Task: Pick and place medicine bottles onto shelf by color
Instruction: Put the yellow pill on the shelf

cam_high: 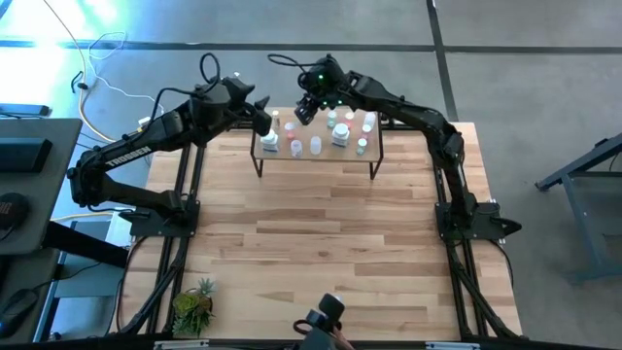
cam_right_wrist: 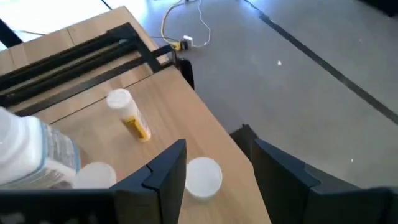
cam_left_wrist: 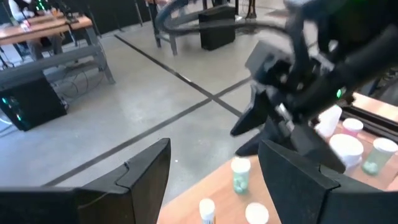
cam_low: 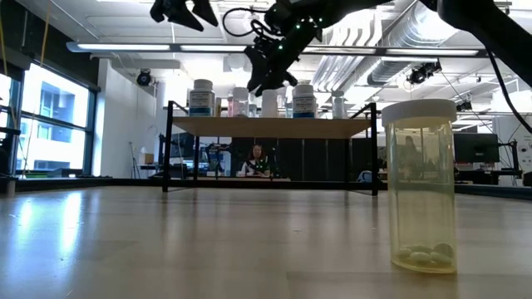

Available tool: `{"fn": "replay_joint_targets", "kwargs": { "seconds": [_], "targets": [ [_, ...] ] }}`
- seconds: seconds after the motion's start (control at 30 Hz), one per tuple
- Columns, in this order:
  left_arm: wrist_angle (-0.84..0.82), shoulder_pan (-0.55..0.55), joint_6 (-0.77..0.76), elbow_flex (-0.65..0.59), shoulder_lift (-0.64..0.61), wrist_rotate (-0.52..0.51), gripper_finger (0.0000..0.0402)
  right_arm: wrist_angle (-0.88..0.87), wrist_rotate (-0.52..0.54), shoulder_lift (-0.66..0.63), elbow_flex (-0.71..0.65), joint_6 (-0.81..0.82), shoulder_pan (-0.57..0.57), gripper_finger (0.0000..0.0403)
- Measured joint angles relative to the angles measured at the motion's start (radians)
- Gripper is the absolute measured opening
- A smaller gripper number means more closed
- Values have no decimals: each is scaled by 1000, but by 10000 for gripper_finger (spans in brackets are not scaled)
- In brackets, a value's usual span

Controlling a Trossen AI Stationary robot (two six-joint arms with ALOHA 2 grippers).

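The shelf (cam_high: 316, 156) stands at the table's far middle, and several small medicine bottles (cam_high: 340, 131) stand upright on its board. My right gripper (cam_high: 306, 109) hovers open over the shelf's far middle, its fingers about level with the bottle tops (cam_low: 268, 79). In its wrist view a white-capped bottle (cam_right_wrist: 204, 178) stands on the board below the fingers, and a yellow-labelled one (cam_right_wrist: 129, 116) stands farther off. My left gripper (cam_high: 262, 113) hangs open above the shelf's left end, with nothing between its fingers (cam_left_wrist: 211, 180). A clear, white-capped bottle (cam_low: 420, 187) stands alone on the near tabletop.
A small green potted plant (cam_high: 193, 307) sits at the table's near left corner. The low camera's mount (cam_high: 326, 316) is at the near edge. The shelf rests on thin black legs (cam_low: 169, 148). Bare wooden tabletop (cam_high: 311, 243) lies between the shelf and the near edge. A person (cam_low: 256, 159) sits in the room behind.
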Motion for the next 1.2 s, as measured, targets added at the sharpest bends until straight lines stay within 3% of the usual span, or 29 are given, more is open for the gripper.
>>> {"fn": "replay_joint_targets", "kwargs": {
  "seconds": [0.47,0.63,1.0,1.2],
  "targets": [
    [-201,-93,-96,0,-1,31,232,-272,-42,-3,175,-44,43,172],
    [-338,-140,-195,0,-2,27,232,-347,-134,-10,180,-37,71,172],
    [-497,-315,-340,-3,-2,-57,232,-389,-137,-122,180,-27,157,172],
    [-490,-418,-411,-97,-15,-42,232,-417,-125,-195,179,66,163,171]
  ]
}}
